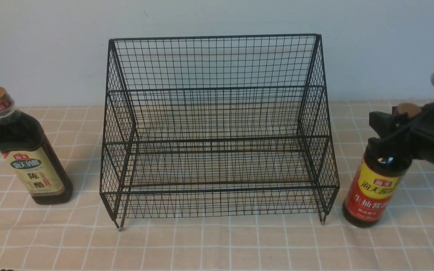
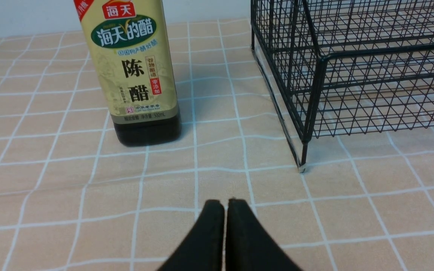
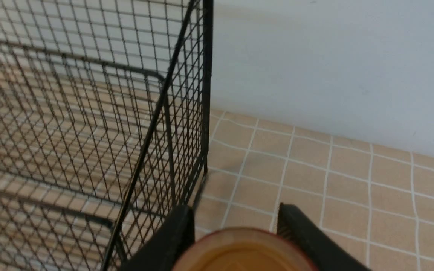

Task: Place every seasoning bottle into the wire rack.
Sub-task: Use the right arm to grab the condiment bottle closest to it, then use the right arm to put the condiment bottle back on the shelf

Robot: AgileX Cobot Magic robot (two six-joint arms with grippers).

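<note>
Flanking a red-brown cap [image 3: 239, 252] with two black fingers [image 3: 173, 241], sitting just beside a corner of the rack [image 3: 207, 75], over the checked desk [image 3: 315, 177], facing a pale wall [image 3: 333, 56].

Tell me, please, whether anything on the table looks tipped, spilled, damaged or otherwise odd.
Nothing stands out. The gold-capped bottle and the red-labelled bottle both stand upright, capped, with no spill on the tablecloth. The wire rack stands level on its legs and looks unbent.
</note>
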